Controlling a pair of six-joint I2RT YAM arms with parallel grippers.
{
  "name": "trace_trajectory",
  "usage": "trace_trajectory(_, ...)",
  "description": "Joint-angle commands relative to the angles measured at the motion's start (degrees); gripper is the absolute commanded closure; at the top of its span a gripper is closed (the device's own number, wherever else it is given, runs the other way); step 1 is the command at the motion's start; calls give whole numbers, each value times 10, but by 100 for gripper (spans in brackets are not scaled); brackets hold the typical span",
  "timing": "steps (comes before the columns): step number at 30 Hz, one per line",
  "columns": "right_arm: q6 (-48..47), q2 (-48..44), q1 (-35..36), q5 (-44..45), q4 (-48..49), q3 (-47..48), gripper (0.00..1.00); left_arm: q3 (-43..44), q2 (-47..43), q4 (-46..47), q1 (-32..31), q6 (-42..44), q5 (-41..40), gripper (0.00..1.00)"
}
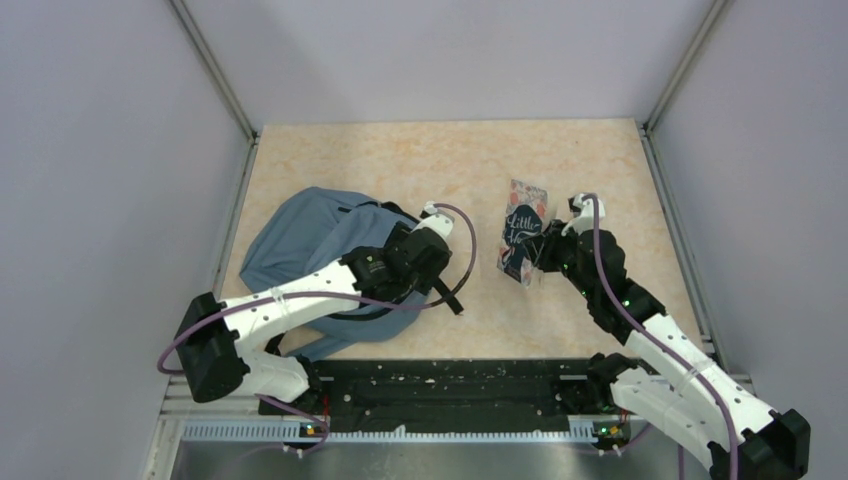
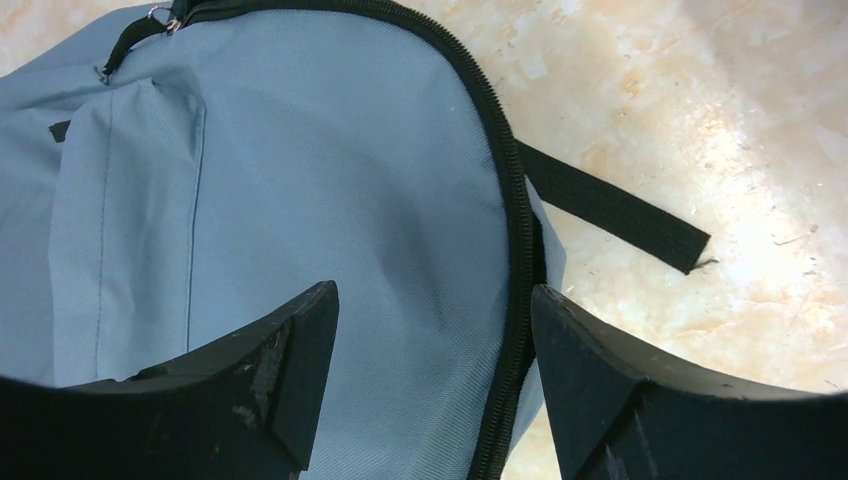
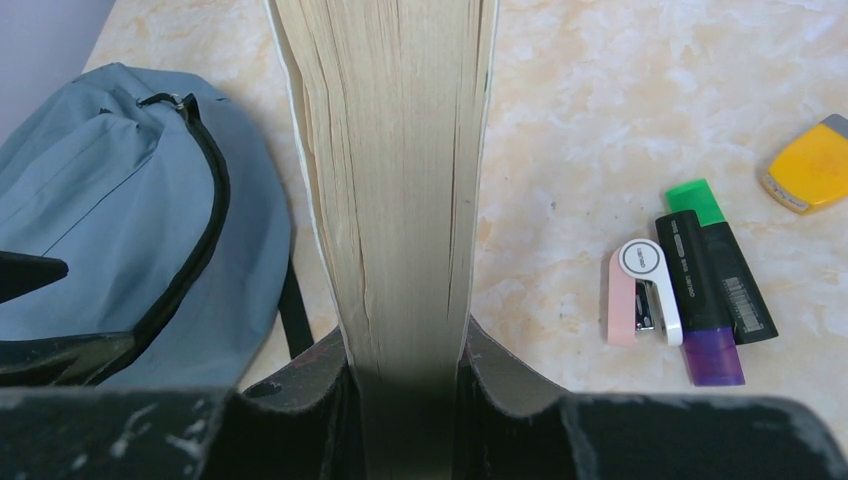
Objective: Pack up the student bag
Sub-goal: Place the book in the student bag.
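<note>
top external | student bag (image 1: pixel 300 235) flat on table, left side | left gripper (image 2: pixel 432 310) spread wide over its zipper (image 2: pixel 515 230), pinching nothing | right gripper (image 3: pixel 405 350) pinching book (image 3: pixel 390 150) upright beside bag | book, stapler (image 3: pixel 643 295), pens (image 3: pixel 700 275) not packed yet, packing looks barely begun

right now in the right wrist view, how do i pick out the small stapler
Find the thick book clamped in the right gripper; on the marbled table to its right, opposite the grey-blue backpack, lies a stationery cluster. The stapler is the piece nearest the book: short, pink and white, beside two longer dark highlighters.
</note>
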Motion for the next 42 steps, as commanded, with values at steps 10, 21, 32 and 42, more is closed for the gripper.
trace_trajectory(10, -2, -12, 1, -6, 55, 8, 100, 25, 22, -4, -7, 1, -41, 23)
trace_trajectory(21, -6, -14, 2, -6, 54, 7, 100, 48, 68, -22, -8, -12, -38, 22)
trace_trajectory(32, 15, -13, 2, -31, 59, 6, 100, 154, 112, -183, -9, -61, -210, 99)
trace_trajectory(42, 210, 40, 2, -222, 192, -3, 100, 266, 19, -209, 29, 41, -201, 100)
